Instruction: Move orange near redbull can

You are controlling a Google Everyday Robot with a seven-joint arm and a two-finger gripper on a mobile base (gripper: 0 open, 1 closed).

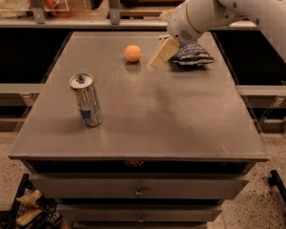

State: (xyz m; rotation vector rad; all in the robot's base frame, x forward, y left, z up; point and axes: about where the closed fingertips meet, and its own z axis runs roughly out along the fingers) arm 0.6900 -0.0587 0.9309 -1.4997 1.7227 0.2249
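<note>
From my station I see the grey table from above and from the front, with drawers under its near edge. The orange sits on the far part of the tabletop, a little left of centre, resting on the surface with nothing touching it. The redbull can stands upright towards the left front of the table, its pull-tab top facing up and its blue panel low on the side turned to me. Orange and can are well apart, and the stretch of tabletop between them is bare.

The white arm comes in from the upper right and angles down over the far right part of the table. The gripper is at its end, a pale cream piece slanting down and to the left, its tip just to the right of the orange with a visible gap between them. It holds nothing that I can see. It is open, and its tip is well above the tabletop.

A dark blue crinkled chip bag lies flat on the table just right of the gripper, its left end partly hidden behind it.
</note>
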